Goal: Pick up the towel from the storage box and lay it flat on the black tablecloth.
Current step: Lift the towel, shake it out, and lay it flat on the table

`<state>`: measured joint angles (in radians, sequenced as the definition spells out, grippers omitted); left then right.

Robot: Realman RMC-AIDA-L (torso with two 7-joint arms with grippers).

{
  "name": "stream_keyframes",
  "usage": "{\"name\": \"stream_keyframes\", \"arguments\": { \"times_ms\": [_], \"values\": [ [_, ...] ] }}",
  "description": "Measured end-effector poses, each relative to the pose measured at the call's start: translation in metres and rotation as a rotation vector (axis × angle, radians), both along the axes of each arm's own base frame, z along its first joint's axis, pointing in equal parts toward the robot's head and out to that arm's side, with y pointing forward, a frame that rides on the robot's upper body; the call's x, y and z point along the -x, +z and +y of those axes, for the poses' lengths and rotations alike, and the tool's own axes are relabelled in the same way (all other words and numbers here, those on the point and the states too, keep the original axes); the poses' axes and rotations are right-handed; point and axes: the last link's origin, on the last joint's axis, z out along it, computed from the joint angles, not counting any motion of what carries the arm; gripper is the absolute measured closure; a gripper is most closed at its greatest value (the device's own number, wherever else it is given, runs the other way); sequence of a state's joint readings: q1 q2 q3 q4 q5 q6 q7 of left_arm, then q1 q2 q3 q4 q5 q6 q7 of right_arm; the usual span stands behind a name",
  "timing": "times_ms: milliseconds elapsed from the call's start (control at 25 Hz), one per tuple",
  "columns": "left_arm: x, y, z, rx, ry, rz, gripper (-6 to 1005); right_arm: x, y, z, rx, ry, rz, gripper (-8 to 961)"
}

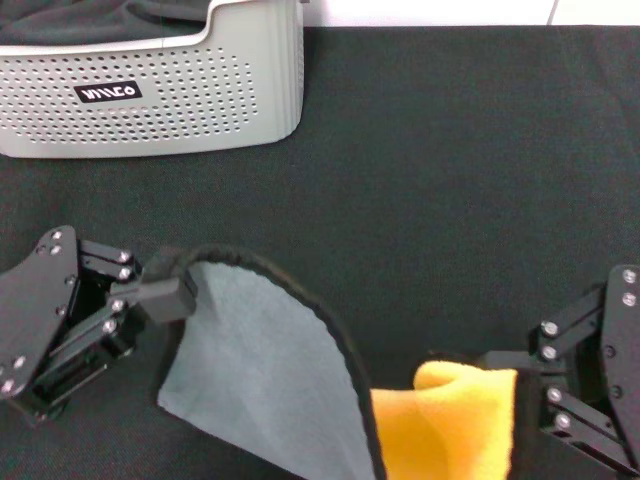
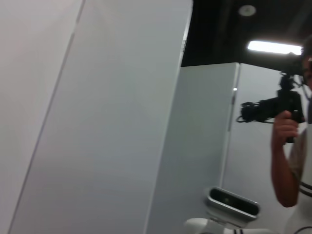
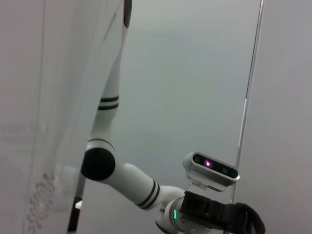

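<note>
Grey-green fleece of the towel (image 1: 265,375) hanging at about 6 o'clock in the head view, low and near, draped in a curved fold with its thin black edging arcing from 9 o'clock over toward 6. Upper corner pinched in the clenched left gripper (image 1: 172,292) at 8 o'clock, fingers closed on the black hem, cloth raised off the black tablecloth (image 1: 460,170). Just beside the towel's lower edge, at 5 o'clock, its own bright yellow other side, folded into view at the black border. Right gripper (image 1: 520,375) at 4 o'clock against that yellow side, its fingers clenched shut. Farther off, matte black felt spreading across the middle. Farthest, at 11 o'clock, the storage box (image 1: 150,95), light grey with rows of small holes and a black label, standing on the tablecloth well apart from the towel, a dark charcoal cloth (image 1: 90,20) lying inside. Left wrist view: pale wall panels and a person (image 2: 292,156) holding a camera. Right wrist view: pale walls and a white robot arm (image 3: 122,170).
</note>
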<state>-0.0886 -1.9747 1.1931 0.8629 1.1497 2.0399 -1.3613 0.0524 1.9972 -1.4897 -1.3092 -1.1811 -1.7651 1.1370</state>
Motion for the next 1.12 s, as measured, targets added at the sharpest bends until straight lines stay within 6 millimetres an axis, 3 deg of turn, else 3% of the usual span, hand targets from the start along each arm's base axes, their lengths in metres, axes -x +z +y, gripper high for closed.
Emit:
{"name": "stream_keyframes", "arguments": {
  "times_ms": [320, 720, 1120],
  "values": [
    [-0.014, 0.004, -0.014, -0.012, -0.084, -0.021, 961, -0.005, 0.019, -0.014, 0.078, 0.05, 0.032, 947],
    [-0.013, 0.007, -0.037, -0.029, -0.058, -0.054, 960, -0.014, 0.028, -0.028, 0.149, 0.098, 0.074, 947],
    [-0.005, 0.01, -0.056, -0.066, 0.008, -0.087, 959, -0.029, 0.024, -0.028, 0.187, 0.034, 0.105, 948]
  ]
}}
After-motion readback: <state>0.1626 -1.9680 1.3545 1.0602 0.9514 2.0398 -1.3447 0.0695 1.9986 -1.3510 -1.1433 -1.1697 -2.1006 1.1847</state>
